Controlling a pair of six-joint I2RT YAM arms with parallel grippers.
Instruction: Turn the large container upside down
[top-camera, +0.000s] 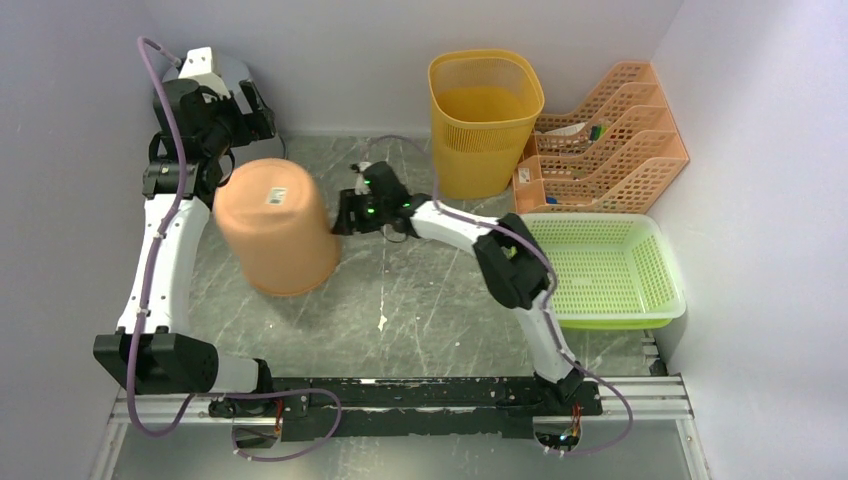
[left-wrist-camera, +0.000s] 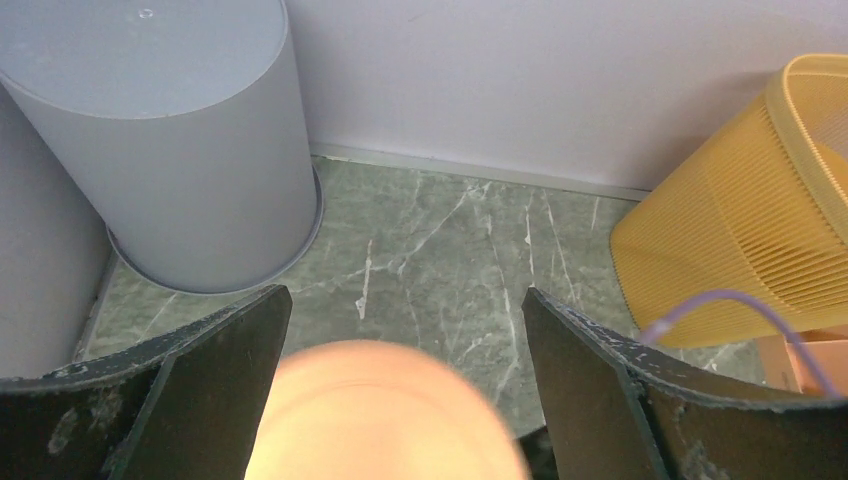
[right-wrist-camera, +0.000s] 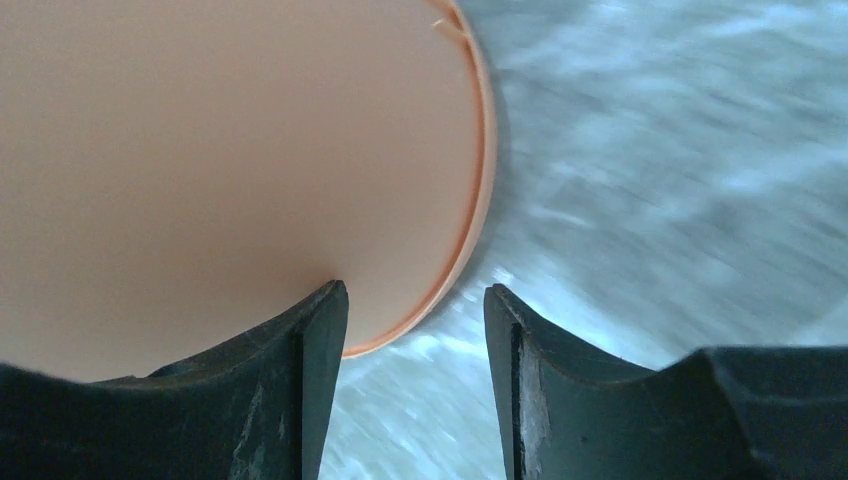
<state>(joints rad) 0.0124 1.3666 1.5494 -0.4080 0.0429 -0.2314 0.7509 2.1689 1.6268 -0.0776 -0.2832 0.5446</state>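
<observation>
Right, here's what I'm looking at. The grey marbled counter (top-camera: 420, 300) takes up most of the overhead view. The large container (top-camera: 275, 225), the peach-coloured one, sits just left of my right hand (right-wrist-camera: 415, 290) and just below my left hand (left-wrist-camera: 405, 300). Its base faces up with a white sticker (top-camera: 277, 195) on it, and the wider mouth points down at the counter. I can't tell if the rim is flat on the counter or a bit tipped.

Well off to the right of the right hand there's a green mesh tray (top-camera: 600, 320). Behind that hand stands a yellow basket (top-camera: 485, 110), upright with its mouth up. An orange file rack (top-camera: 600, 140) sits just beside it. A grey bin (left-wrist-camera: 160, 130) sits ahead and to the left of the left hand, with its closed end up.

The left hand is spread wide and holds nothing. The peach container is a blur low between its fingers. The right hand is only partly open. Its left finger (right-wrist-camera: 320, 340) is right up against the container's wall, and the rim curves down into the gap between the two fingers. It isn't pinching anything.
</observation>
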